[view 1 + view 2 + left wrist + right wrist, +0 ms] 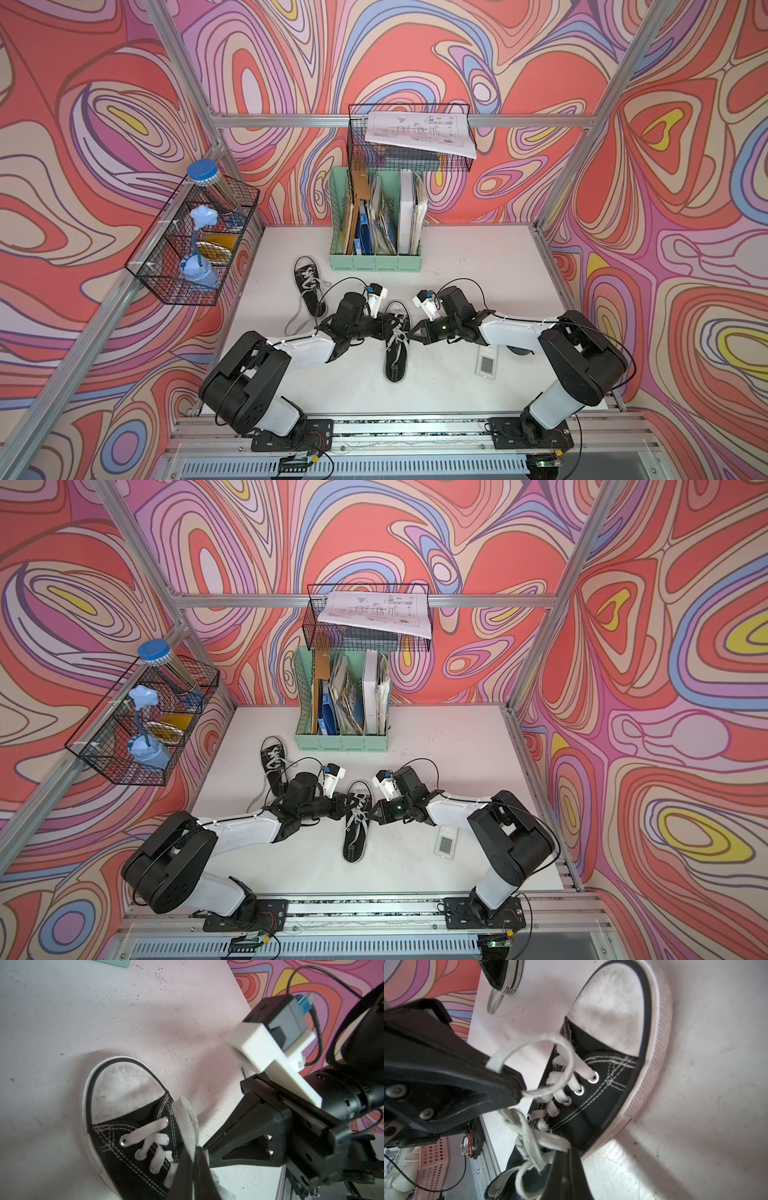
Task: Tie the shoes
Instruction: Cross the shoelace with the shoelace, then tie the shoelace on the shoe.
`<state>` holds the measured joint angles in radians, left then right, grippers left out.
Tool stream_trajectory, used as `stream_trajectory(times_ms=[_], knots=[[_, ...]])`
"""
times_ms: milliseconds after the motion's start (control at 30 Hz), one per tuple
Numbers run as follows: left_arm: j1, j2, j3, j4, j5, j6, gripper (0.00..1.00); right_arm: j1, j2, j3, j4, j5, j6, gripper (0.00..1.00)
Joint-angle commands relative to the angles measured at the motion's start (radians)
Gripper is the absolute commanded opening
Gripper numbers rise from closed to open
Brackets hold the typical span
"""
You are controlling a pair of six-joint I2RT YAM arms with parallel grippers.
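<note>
Right wrist view shows the nearer small black canvas sneaker [602, 1088] mid-tabletop [706, 1064]; left fingers [500, 1082] pinch its white lace loop [566, 1051], right fingers [560, 1178] clamp another lace strand [529, 1142] (bow apparently unfinished), while the farther black sneaker [309, 286] lies untied.

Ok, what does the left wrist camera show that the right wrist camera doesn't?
Left wrist only: the right arm's camera mount and a corner of the green file holder. Right wrist only: the far shoe's heel and a pink basket. Both: the near shoe, the table, and the left gripper and right gripper, each shut on a lace.
</note>
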<state>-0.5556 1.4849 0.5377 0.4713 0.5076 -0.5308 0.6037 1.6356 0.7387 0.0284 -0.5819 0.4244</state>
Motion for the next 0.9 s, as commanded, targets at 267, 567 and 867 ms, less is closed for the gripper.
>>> stream_trajectory(times_ms=[267,567,867], knots=[[0.011,-0.046,-0.065,0.03,-0.027,0.029,0.0,0.004,-0.071,0.002,-0.142,0.133,0.15,0.0],[0.013,-0.035,-0.065,0.032,0.002,0.047,0.0,0.01,-0.085,-0.019,-0.13,0.101,0.111,0.03],[0.014,-0.034,-0.058,0.027,0.021,0.058,0.0,0.01,-0.171,0.004,-0.19,0.016,-0.067,0.27]])
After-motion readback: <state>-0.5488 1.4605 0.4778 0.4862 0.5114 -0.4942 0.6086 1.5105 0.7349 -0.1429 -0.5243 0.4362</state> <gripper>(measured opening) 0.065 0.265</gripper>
